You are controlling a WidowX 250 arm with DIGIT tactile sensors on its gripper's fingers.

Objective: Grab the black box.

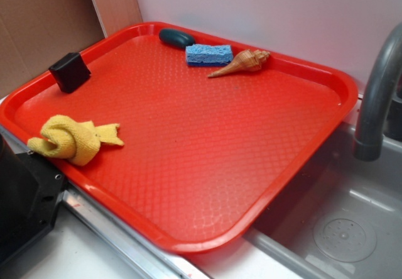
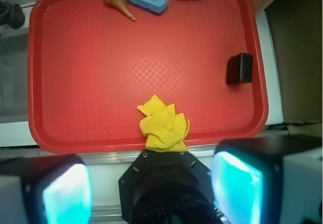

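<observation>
1. The black box (image 1: 70,71) stands at the left edge of the red tray (image 1: 207,166), leaning against or touching the raised rim; in the wrist view it sits by the tray's right rim (image 2: 239,68).
2. Handling, by my judgement: a small matte cuboid with rounded edges, probably rigid and light. The plain faces offer no lip or handle, so the hold should be across two opposite flat faces, near mid-height. The rounded corners could let it slip if I pinch near an edge.
3. The rim just beside the box leaves little room for a finger on that side. I would turn to close along the rim line rather than across it.
4. My gripper (image 2: 151,191) is spread wide and holds nothing; both finger pads (image 2: 66,196) frame the bottom of the wrist view, well apart from the box and above the tray's near edge.
5. A crumpled yellow cloth (image 1: 73,139) lies at the near rim, directly ahead of my fingers, between me and open tray floor.
6. At the far rim: a dark teal oval lump (image 1: 176,38), a blue sponge (image 1: 209,54) and a spiral seashell (image 1: 244,61), all well apart from the box.
7. A grey faucet (image 1: 377,97) and sink (image 1: 342,222) lie beyond the tray's other side.
</observation>
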